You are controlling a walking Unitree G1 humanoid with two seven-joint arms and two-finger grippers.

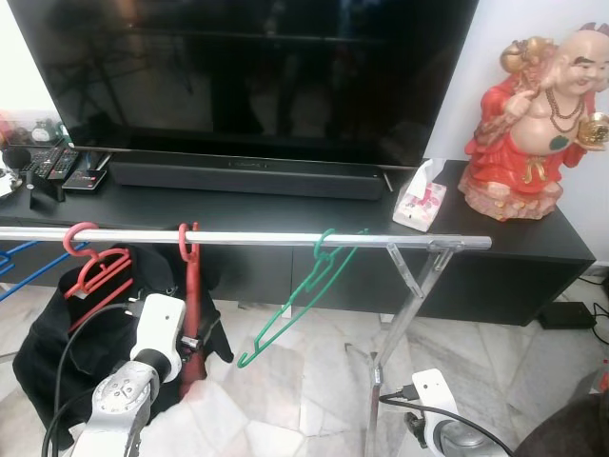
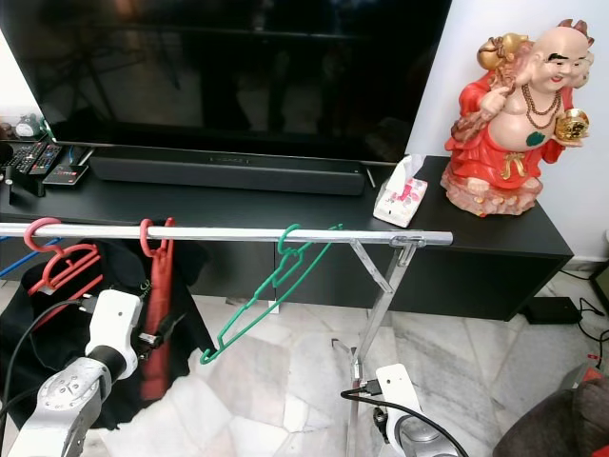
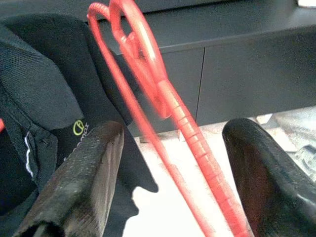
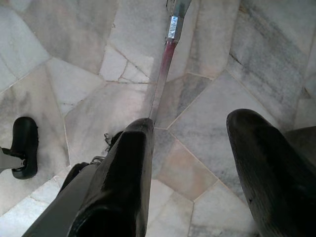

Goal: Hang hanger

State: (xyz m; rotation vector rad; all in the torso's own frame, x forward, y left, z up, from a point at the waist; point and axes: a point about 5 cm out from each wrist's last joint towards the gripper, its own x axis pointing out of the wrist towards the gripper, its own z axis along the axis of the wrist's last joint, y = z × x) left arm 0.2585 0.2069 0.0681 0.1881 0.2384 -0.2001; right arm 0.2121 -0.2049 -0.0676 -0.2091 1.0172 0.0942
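The floor point(image 1: 314, 381) is pale marble in irregular slabs. At the far side a long black TV console point(image 1: 285, 205) runs along a white wall, carrying a large dark television point(image 1: 247, 67) with one black soundbar point(image 1: 245, 178) below its screen.

On the console's left end lie a few remote controls point(image 1: 57, 164). Nearer, a silver clothes rail point(image 1: 247, 238) crosses the scene from left to right on one slanted metal leg point(image 1: 395, 347). Four hangers are hooked on it: at the far left edge a blue hanger point(image 1: 17, 262); next a red hanger point(image 1: 95, 271) carrying a black garment point(image 1: 86, 347); then a second red hanger point(image 1: 190, 305) hanging edge-on; then a green hanger point(image 1: 300, 300), empty and tilted, towards the middle of the rail.

The left gripper point(image 3: 170, 185) is raised just beside the black garment; its two fingers point(image 3: 81, 182) are spread wide on either side of the second red hanger's shaft, and they do not appear to press on it.

To the right on the console stand one tissue box point(image 1: 421, 200) and one red-robed laughing Buddha statue point(image 1: 538, 119). The right gripper point(image 4: 190, 170) hangs low over the marble near the rail's leg, its fingers wide apart and empty.
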